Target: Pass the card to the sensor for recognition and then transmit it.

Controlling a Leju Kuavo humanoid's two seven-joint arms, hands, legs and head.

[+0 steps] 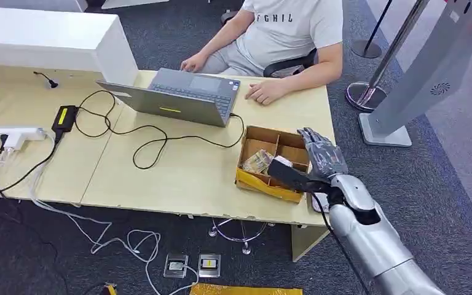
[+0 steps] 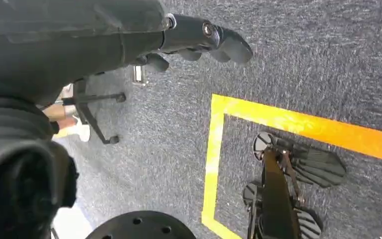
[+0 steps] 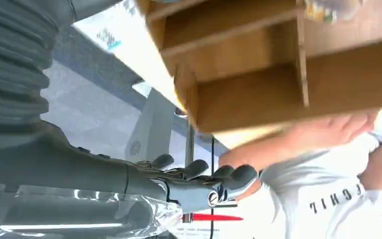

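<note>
The robot's silver right hand (image 1: 321, 161), fingers spread and holding nothing, hovers above the divided brown cardboard box (image 1: 275, 161) on the pale wooden counter (image 1: 178, 175), where a white card (image 1: 282, 161) seems to lie, and a shallow reach could snag the partition or tip the box.

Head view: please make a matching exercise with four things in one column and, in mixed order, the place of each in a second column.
Things:
1. laptop
2. cardboard box
3. power strip
4. right robot hand

Places:
A. at the table's left edge
B. over the cardboard box
C. in front of the seated person
D. near the table's front right corner

Pairs: 1-C, 2-D, 3-A, 4-B
</note>
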